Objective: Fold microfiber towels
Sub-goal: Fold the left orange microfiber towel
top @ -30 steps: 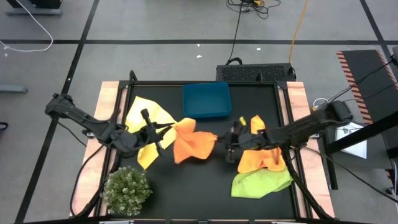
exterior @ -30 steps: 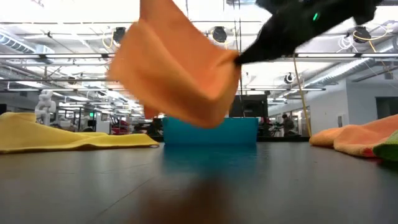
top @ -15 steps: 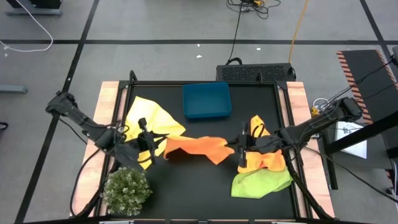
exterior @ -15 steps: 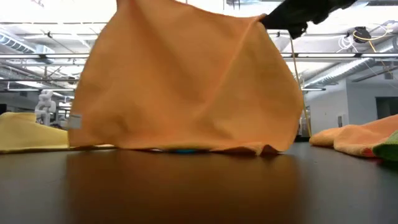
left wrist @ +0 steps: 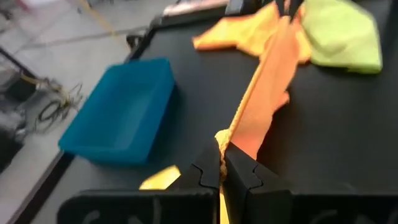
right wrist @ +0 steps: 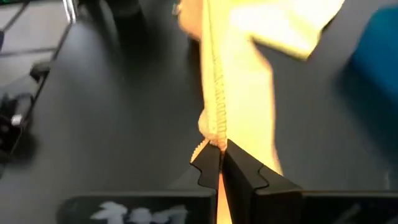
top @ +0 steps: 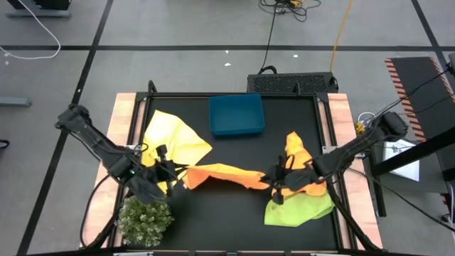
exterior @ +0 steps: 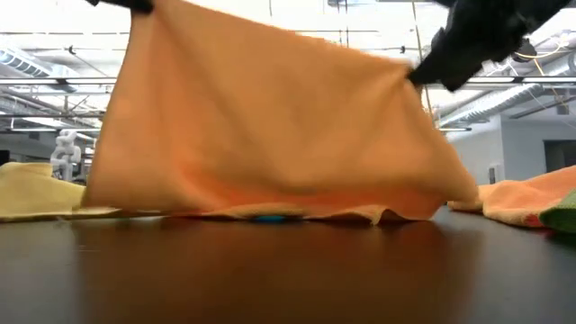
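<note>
An orange microfiber towel (top: pixel 224 174) is stretched between my two grippers over the middle of the table. In the low view it hangs as a wide sheet (exterior: pixel 270 126). My left gripper (top: pixel 179 173) is shut on its left upper corner and my right gripper (top: pixel 274 182) on its right upper corner. A yellow towel (top: pixel 174 136) lies flat at the far left. Another orange towel (top: pixel 297 162) and a lime green one (top: pixel 298 208) lie heaped at the right. My left gripper pinches the towel's corner (left wrist: pixel 221 140) between its two fingertips, coming slanting down from the table's left. The top edge runs taut away from it. My right gripper pinches the opposite corner by its stitched edge (right wrist: pixel 212 129) between the fingertips, slanting down from the right. The towel hangs below both, its lower edge (exterior: pixel 270 214) on the table.
A blue bin (top: pixel 236 115) stands at the far middle of the table, behind the hanging towel. A small green bushy plant (top: pixel 146 220) stands at the near left corner, close under my left arm. Bare black table (top: pixel 213 213) lies in front of the towel.
Both grippers have gone apart, toward the table's near edge and a little down, with their wrists turning. The orange towel, bunched and clear of the table a second ago, has spread out into a wide taut sheet. Its lower edge has come down onto the table.
</note>
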Robot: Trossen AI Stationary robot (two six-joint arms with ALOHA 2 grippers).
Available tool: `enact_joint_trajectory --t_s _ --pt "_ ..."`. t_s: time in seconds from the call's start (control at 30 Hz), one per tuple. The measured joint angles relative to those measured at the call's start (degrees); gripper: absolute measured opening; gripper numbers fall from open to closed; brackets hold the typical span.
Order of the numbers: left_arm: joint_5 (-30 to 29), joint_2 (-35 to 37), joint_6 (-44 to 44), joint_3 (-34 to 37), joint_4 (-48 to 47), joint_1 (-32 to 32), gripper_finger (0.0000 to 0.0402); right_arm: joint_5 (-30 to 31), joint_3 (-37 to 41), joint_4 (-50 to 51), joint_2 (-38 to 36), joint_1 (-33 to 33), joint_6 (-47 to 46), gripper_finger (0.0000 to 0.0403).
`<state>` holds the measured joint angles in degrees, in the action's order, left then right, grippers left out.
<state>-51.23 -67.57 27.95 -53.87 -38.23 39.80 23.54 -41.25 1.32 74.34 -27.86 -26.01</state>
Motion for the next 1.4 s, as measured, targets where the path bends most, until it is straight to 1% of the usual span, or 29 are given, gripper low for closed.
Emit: enact_joint_trajectory --t_s 0.07,0.13,0.27,0.4,0.57,0.73,0.87,1.0,1.2,1.4 --pt "0.22 -2.65 1.77 -0.01 -2.37 -0.03 0.0002 -1.32 0.0 -3.37 4.79 0.08 -0.24 0.0005" --pt "0.35 -5.1 2.33 0.0 -3.62 -0.03 0.0002 -1.35 0.0 -4.77 8.86 0.3 -0.07 0.0005" --pt "0.38 -9.26 3.65 0.0 -5.08 -0.05 0.0002 -1.26 0.0 -4.67 13.74 1.6 -1.98 0.0006" --pt "0.49 -11.6 6.58 0.0 -7.65 0.03 0.0002 -1.35 0.0 -4.78 14.63 2.38 -2.86 0.0019" --pt "3.24 -12.31 10.68 0.0 -10.77 0.1 0.0002 -5.82 0.0 -5.76 14.52 2.38 -2.15 0.0062" --pt "3.26 -12.31 11.73 0.0 -12.01 0.1 0.0001 -5.02 0.0 -5.79 14.52 1.9 2.3 0.0115" --pt "3.26 -12.31 11.77 0.0 -11.98 0.1 0.0003 -2.58 0.0 -4.29 14.48 2.14 7.44 0.0134" --pt "3.29 -12.31 11.79 0.0 -11.99 0.1 0.0002 -3.05 0.0 -0.95 14.52 4.01 7.13 0.0132" --pt "3.4 -12.31 11.77 0.0 -12.15 0.1 0.0002 -7.29 0.0 -0.04 14.52 5.91 8.48 0.0114" --pt "4.88 -12.31 11.99 0.0 -12.68 0.1 0.0004 -7.32 0.0 0.45 14.52 5.92 10.5 0.009"
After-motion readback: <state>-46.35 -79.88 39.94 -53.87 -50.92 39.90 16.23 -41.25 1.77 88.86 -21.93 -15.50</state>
